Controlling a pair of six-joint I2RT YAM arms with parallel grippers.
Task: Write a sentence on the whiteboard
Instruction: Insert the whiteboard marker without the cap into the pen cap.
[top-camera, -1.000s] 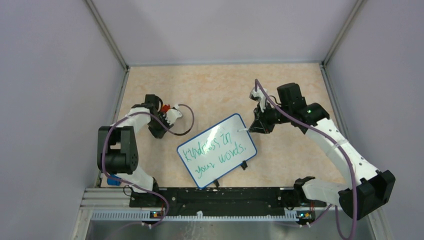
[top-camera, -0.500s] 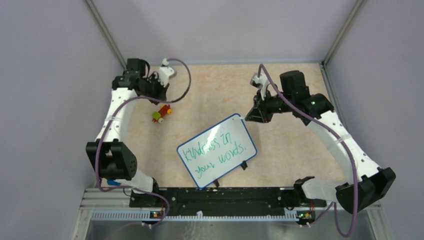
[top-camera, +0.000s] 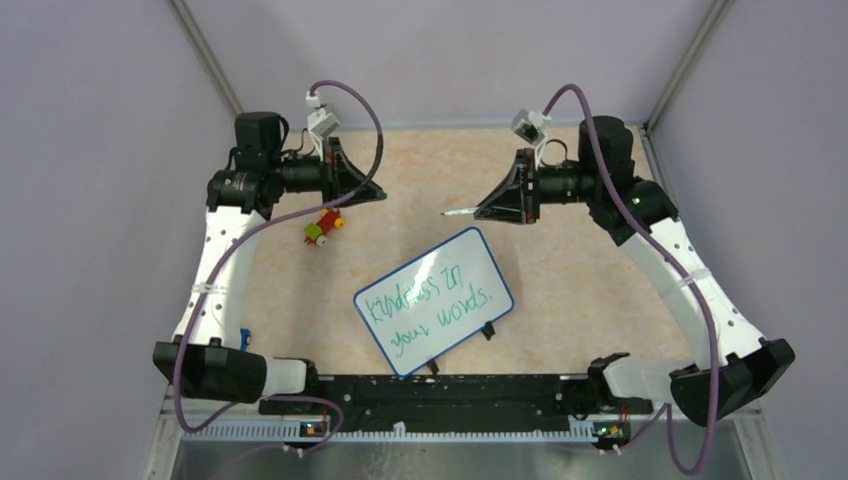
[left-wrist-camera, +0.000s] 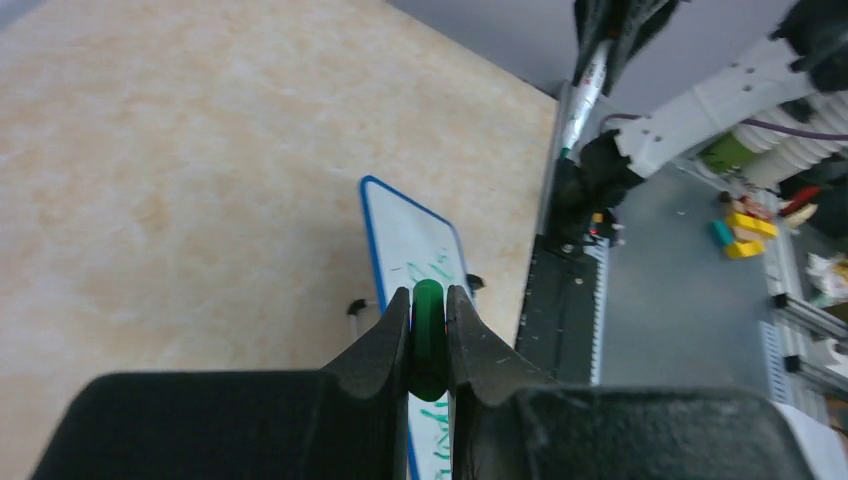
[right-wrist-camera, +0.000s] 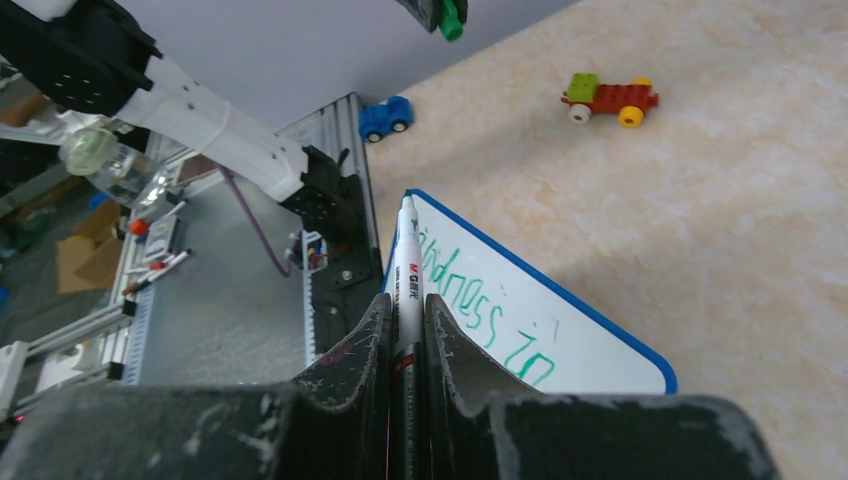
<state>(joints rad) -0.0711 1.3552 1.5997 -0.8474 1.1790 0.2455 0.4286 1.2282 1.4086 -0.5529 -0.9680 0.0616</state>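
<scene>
The whiteboard (top-camera: 433, 302) stands propped up and tilted at the table's centre, with the sentence (top-camera: 428, 300) in green script on it in two lines. My right gripper (top-camera: 478, 213) is raised behind the board and shut on the white marker (top-camera: 458, 212), whose bare tip points left. In the right wrist view the marker (right-wrist-camera: 407, 260) sticks out between my fingers over the whiteboard (right-wrist-camera: 570, 335) and the sentence (right-wrist-camera: 470, 300). My left gripper (top-camera: 380, 197) is raised at the back left, facing the right one, and is shut on the green cap (left-wrist-camera: 428, 330). The whiteboard (left-wrist-camera: 400, 235) stands below it.
A small red, green and yellow brick car (top-camera: 322, 227) lies on the table under the left arm. A blue toy car (right-wrist-camera: 385, 118) sits at the near left edge. A black rail (top-camera: 430, 392) runs along the near edge. Grey walls enclose the table on three sides.
Both arms have risen and swung toward the back. The left gripper left the brick car behind on the table. The right gripper raised the marker it already held away from the board's far corner.
</scene>
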